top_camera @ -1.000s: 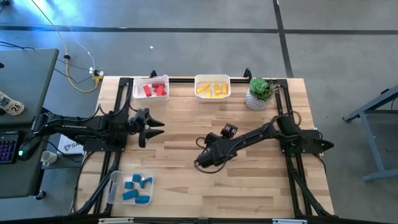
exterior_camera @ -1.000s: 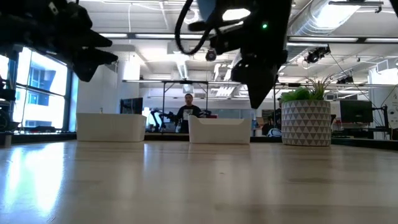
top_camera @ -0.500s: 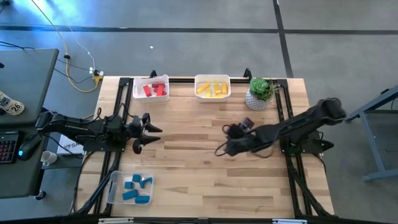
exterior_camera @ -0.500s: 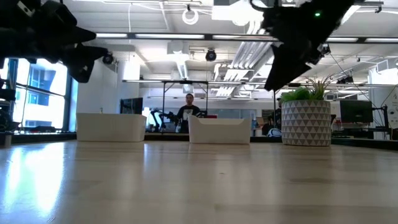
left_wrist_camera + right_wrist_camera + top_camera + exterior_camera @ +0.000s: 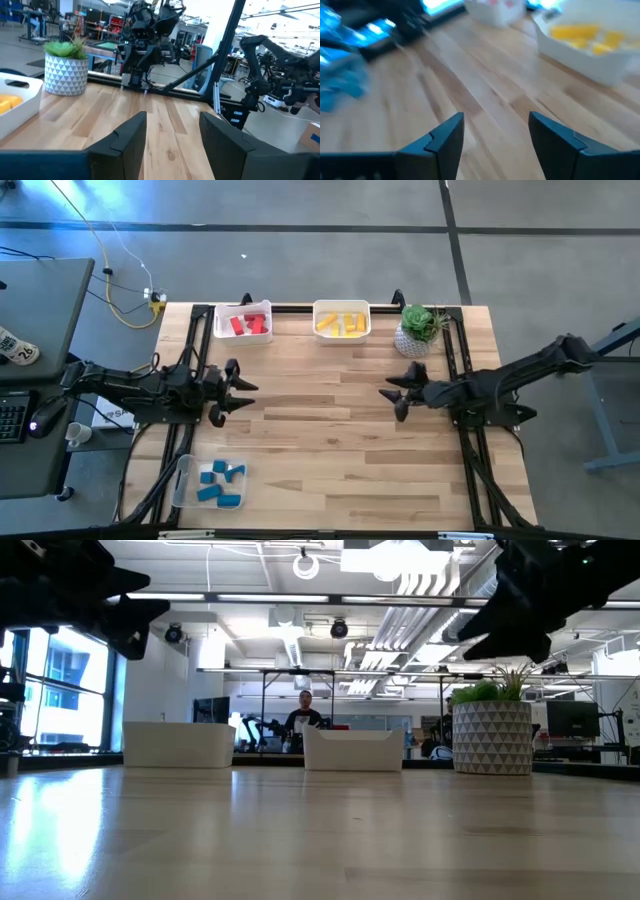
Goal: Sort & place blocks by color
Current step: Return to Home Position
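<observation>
The blocks lie sorted in three bins: red blocks [image 5: 248, 325] in the far-left white bin, yellow blocks [image 5: 340, 324] in the far-middle white bin, also in the right wrist view [image 5: 582, 36], and blue blocks [image 5: 220, 483] in the clear bin at the near left. My left gripper [image 5: 246, 393] hovers open above the table's left side, holding nothing. My right gripper [image 5: 395, 394] hovers open above the table's right half, also holding nothing. In the wrist views both pairs of fingers [image 5: 170, 140] [image 5: 495, 135] stand apart over bare wood.
A small green plant in a white patterned pot [image 5: 416, 330] stands at the far right of the table, right of the yellow bin [image 5: 342, 334]. Black frame rails run along the table's left and right edges. A person stands in the room behind [image 5: 303, 718].
My right arm has drawn back from the table's middle toward its right edge and risen, its gripper swinging round to point left. My left gripper has pulled back slightly toward the left edge. The blocks have kept still in their bins.
</observation>
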